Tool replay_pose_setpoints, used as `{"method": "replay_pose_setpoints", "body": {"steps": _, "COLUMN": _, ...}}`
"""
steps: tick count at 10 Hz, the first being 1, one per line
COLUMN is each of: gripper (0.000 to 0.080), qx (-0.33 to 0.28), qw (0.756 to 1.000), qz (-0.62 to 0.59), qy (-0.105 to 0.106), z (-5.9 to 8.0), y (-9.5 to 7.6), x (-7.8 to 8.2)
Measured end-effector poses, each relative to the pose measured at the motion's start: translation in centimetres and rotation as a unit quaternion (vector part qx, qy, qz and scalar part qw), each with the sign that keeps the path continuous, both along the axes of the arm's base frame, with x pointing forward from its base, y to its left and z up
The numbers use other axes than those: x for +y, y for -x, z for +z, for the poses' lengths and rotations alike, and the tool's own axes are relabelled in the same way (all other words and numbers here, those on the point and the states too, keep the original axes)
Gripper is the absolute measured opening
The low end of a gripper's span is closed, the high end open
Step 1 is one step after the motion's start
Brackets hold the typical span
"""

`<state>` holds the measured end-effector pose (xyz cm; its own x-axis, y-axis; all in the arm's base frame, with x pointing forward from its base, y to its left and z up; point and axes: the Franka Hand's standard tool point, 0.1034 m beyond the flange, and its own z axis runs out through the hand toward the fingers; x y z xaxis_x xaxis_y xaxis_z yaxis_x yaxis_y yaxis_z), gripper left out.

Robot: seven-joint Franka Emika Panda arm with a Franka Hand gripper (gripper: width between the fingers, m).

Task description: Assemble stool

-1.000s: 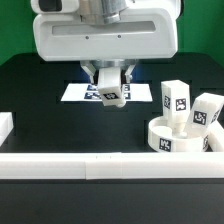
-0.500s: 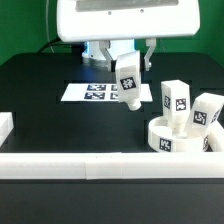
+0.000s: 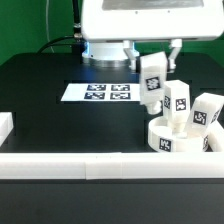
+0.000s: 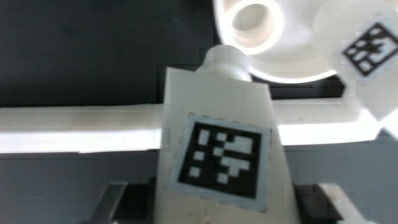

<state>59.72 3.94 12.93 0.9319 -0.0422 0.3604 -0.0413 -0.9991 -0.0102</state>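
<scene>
A white blocky leg (image 3: 152,78) of the stool is held in the air, pinched between the jaws (image 3: 151,62) at its upper end and hanging a little tilted, with its narrow peg pointing down. A black-and-white square tag is carried on its flat face; in the wrist view the same leg (image 4: 221,130) fills the frame, its tag showing a blocky pattern without readable writing.

Below and just beyond the held leg, the round white seat (image 3: 181,136) lies on the black table (image 3: 40,110), near the long white rail (image 3: 100,165). The seat is a shallow ring with a tag on its outer wall; a round hole in it is seen past the tip of the leg in the wrist view (image 4: 267,30). Two more legs (image 3: 178,103) (image 3: 208,112) stand at the seat, one upright and one leaning, each tagged. Whether they are set into holes cannot be told.

Behind the jaws, the marker board (image 3: 98,93) lies flat on the table.
</scene>
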Motion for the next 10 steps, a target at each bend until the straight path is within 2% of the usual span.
{"method": "replay_pose_setpoints", "body": {"steps": 2, "gripper": 0.0325, "qx": 0.001, "qw": 1.0, "qz": -0.001, "qy": 0.0, "z": -0.1, "y": 0.0, "x": -0.1}}
{"method": "replay_pose_setpoints", "body": {"steps": 3, "gripper": 0.0325, "qx": -0.006, "qw": 1.0, "qz": 0.012, "qy": 0.007, "z": -0.1, "y": -0.1, "x": 0.2}}
{"method": "replay_pose_setpoints", "body": {"steps": 4, "gripper": 0.0325, "qx": -0.018, "qw": 0.999, "qz": 0.045, "qy": 0.022, "z": -0.7, "y": 0.0, "x": 1.6}}
{"method": "replay_pose_setpoints", "body": {"steps": 7, "gripper": 0.0325, "qx": -0.014, "qw": 0.996, "qz": 0.075, "qy": 0.042, "z": -1.9, "y": 0.5, "x": 3.8}}
{"method": "replay_pose_setpoints", "body": {"steps": 10, "gripper": 0.0325, "qx": -0.013, "qw": 0.996, "qz": 0.072, "qy": 0.043, "z": -2.0, "y": 0.5, "x": 3.6}}
